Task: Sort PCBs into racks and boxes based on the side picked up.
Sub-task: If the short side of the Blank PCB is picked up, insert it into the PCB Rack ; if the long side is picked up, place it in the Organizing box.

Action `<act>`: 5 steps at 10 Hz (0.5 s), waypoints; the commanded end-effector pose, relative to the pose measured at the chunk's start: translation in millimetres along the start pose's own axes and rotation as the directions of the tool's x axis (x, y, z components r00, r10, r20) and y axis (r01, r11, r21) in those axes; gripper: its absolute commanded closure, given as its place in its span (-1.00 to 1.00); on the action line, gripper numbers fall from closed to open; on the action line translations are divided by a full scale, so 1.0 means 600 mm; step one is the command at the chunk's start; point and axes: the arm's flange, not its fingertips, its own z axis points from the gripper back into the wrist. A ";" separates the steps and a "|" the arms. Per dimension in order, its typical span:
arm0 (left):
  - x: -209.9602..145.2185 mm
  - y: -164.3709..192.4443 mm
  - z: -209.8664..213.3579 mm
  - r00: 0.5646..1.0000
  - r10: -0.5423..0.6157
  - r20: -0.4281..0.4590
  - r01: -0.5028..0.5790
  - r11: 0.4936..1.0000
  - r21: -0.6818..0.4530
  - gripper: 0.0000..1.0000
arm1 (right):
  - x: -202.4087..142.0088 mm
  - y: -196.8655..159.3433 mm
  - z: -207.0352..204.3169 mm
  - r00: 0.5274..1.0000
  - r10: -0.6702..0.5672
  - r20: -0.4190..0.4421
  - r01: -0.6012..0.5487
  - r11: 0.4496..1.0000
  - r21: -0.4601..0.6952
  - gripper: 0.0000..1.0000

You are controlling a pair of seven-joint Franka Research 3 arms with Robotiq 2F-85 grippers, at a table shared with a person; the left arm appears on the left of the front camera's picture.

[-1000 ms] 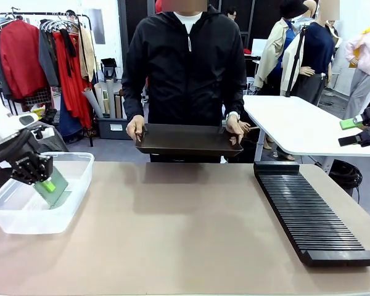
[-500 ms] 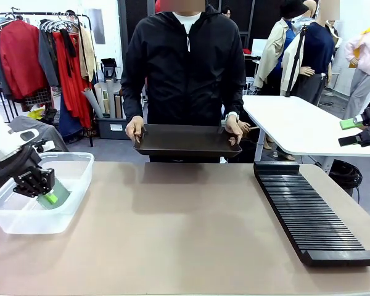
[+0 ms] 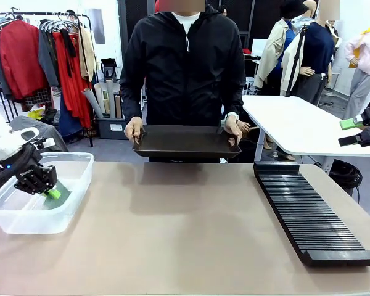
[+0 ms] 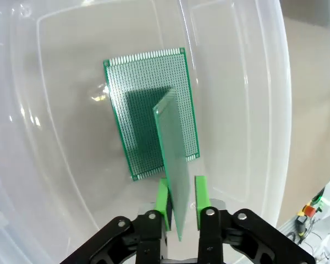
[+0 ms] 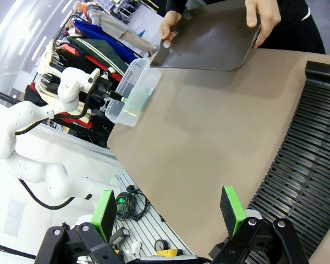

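Left wrist view: left gripper (image 4: 181, 204) inside clear tub (image 4: 253, 99), jaws just apart around upright circuit board (image 4: 172, 165); second board (image 4: 137, 93) lies flat ahead. Open wider, then lift straight up so pads don't drag it.

Across the brown table (image 3: 172, 234), at 12 o'clock, stands a person in a black jacket (image 3: 185, 61) with a shallow black tray (image 3: 186, 139). Hangs at 10 o'clock a clothes rail (image 3: 43, 55). Sits at 2 o'clock a white table (image 3: 296, 126).
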 end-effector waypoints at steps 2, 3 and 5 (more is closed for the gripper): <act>0.018 -0.008 0.008 0.999 -0.023 0.022 0.023 1.000 0.017 -0.99 | 0.001 0.004 0.001 1.000 -0.001 -0.001 0.001 1.000 -0.001 -1.00; 0.022 -0.019 0.017 0.999 -0.031 0.020 0.030 0.999 0.032 -1.00 | 0.001 0.004 0.001 1.000 -0.001 -0.001 0.001 1.000 -0.001 -1.00; 0.028 -0.054 0.056 0.998 -0.052 0.022 0.050 0.995 0.081 -1.00 | 0.001 0.004 0.001 1.000 -0.001 -0.001 0.001 1.000 -0.001 -1.00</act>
